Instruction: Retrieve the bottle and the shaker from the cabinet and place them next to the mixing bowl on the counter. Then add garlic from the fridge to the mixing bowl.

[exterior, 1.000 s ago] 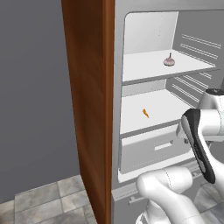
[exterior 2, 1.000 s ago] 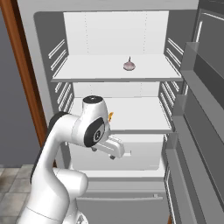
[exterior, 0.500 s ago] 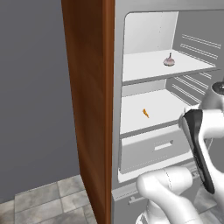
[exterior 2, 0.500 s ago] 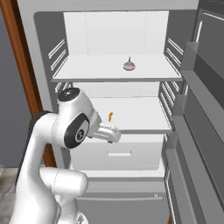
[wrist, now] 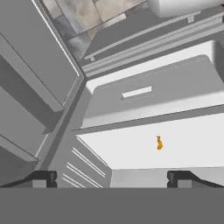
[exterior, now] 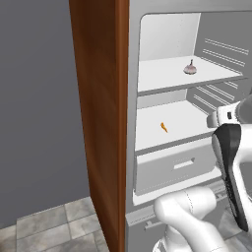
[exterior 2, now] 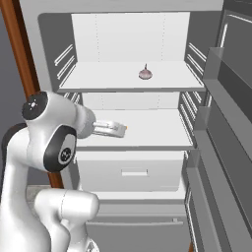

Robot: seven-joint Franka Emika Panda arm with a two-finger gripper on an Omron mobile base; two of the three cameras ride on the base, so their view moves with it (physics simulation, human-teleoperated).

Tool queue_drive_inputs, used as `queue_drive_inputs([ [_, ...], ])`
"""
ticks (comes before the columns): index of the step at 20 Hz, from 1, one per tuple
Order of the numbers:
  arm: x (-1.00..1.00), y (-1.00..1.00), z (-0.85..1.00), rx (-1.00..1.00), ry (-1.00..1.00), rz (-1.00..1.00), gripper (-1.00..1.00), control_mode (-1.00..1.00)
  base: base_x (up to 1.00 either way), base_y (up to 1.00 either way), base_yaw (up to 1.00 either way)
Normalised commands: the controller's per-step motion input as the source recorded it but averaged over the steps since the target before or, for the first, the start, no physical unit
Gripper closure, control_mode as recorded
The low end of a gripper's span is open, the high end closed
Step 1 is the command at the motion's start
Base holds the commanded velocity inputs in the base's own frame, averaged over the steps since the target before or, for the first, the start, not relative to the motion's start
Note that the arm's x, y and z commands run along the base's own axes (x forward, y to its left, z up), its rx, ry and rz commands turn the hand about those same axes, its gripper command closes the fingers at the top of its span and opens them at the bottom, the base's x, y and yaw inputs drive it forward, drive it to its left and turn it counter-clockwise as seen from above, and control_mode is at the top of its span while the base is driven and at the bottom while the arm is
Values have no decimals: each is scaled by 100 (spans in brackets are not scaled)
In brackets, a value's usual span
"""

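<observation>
I've got the fridge point(exterior 2: 49, 29) open in front of me, and over the last second the arm has swung up and round: the hand that hung low by the drawer point(exterior 2: 130, 170) now reaches level over the middle shelf point(exterior 2: 157, 140), pointing inward. That puts me on the garlic step, but one shelf too low. The garlic point(exterior 2: 145, 74) sits on the top shelf point(exterior 2: 103, 83) above, towards its front edge, untouched. The gripper point(wrist: 112, 177) is spread as wide as it goes and holds nothing; in the hand view its two tips stand well apart. Below them lies a small orange thing point(wrist: 159, 143) on the middle shelf; I can't tell what it is. From the right base camera, the fingers are in plain view.
</observation>
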Motion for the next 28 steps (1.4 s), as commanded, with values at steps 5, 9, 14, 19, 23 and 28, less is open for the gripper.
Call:
queue_drive_inputs([
  [5,-10,0,86,0,-19,0,-100,-100,0,0,0],
  [9,1,4,66,1,-8,3,-100,-100,0,0,0],
  [14,9,11,26,6,-1,3,-100,-100,0,0,0],
  [19,40,5,-1,4,0,1,-100,-100,0,0,0],
  [23,74,0,0,2,0,0,-100,-100,0,0,0],
  [28,95,0,0,3,0,-3,-100,-100,0,0,0],
])
